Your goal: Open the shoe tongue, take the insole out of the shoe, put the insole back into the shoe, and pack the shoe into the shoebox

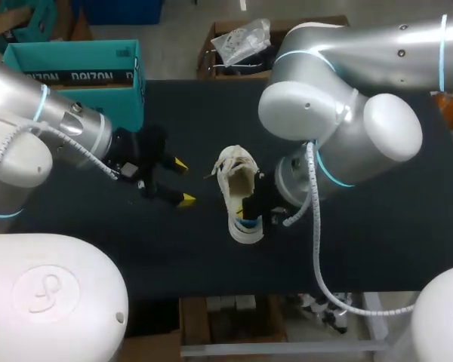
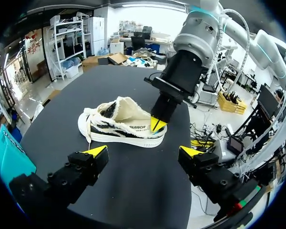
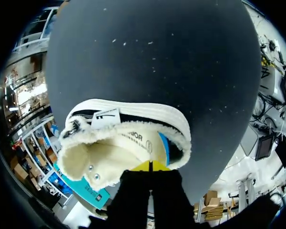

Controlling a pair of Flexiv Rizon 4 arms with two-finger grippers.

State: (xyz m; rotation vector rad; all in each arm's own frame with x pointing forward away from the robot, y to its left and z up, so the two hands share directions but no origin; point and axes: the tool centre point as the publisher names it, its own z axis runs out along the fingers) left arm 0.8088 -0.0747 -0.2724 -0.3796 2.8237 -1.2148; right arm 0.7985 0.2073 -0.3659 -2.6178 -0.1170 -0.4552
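A white shoe [image 1: 238,188] with a fleecy cream lining lies on the black table [image 1: 377,249], toe away from me. Its tongue is folded back and the mouth gapes [image 3: 124,138]. My right gripper [image 1: 247,216] comes down at the heel, its yellow tips [image 3: 150,166] pressed together and shut at the heel end of the cream insole [image 3: 133,150]. A blue edge [image 3: 166,148] shows beside them; I cannot tell whether the insole is pinched. My left gripper [image 1: 183,182] stands open to the shoe's left, clear of it, and the shoe [image 2: 119,124] lies ahead of its fingers [image 2: 143,151].
The teal shoebox [image 1: 75,75] stands open at the table's back left, behind my left arm. A cardboard carton sits beyond the far edge. Bare black tabletop stretches to the right and in front of the shoe.
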